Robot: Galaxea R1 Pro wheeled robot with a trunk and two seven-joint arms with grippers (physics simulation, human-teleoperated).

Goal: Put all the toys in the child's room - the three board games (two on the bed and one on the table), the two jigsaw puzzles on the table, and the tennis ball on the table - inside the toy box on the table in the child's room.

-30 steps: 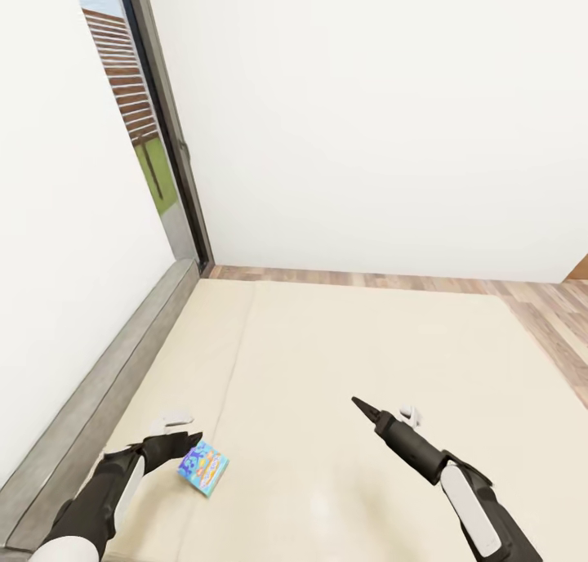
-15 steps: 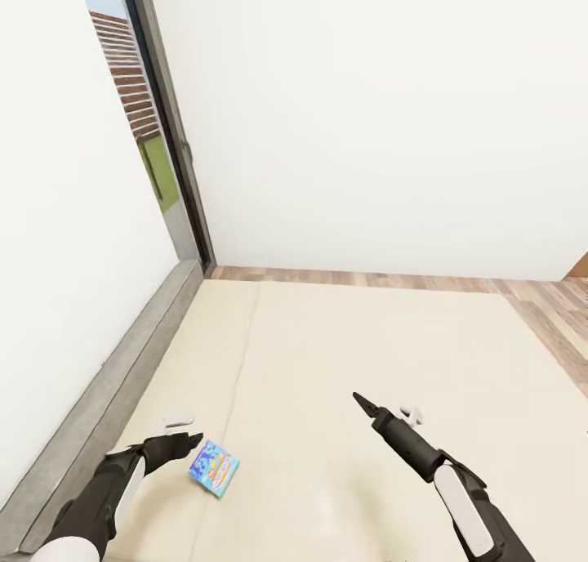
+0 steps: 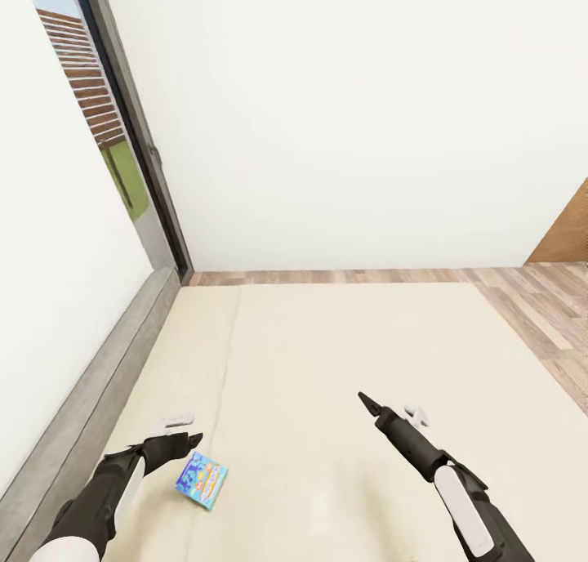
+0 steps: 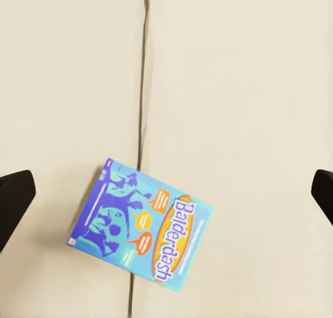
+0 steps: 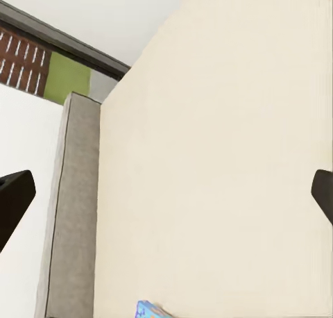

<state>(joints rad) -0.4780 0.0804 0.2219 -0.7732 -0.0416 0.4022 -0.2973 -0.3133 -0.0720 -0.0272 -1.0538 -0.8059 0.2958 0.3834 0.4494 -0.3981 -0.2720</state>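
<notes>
Early yet — blue board game (image 3: 201, 480) lies flat on the bed (image 3: 327, 358), across the mattress seam, ungrasped. Left claw (image 3: 181, 431) hovers just beside it, spread wide; right claw (image 3: 392, 411) also wide, empty. Boxing remains.

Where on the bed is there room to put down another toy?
Nearly everywhere: the beige bed lies bare from the mattress seam across to the wood floor. The one taken spot is by the left gripper, where the blue board game lies flat.
</notes>
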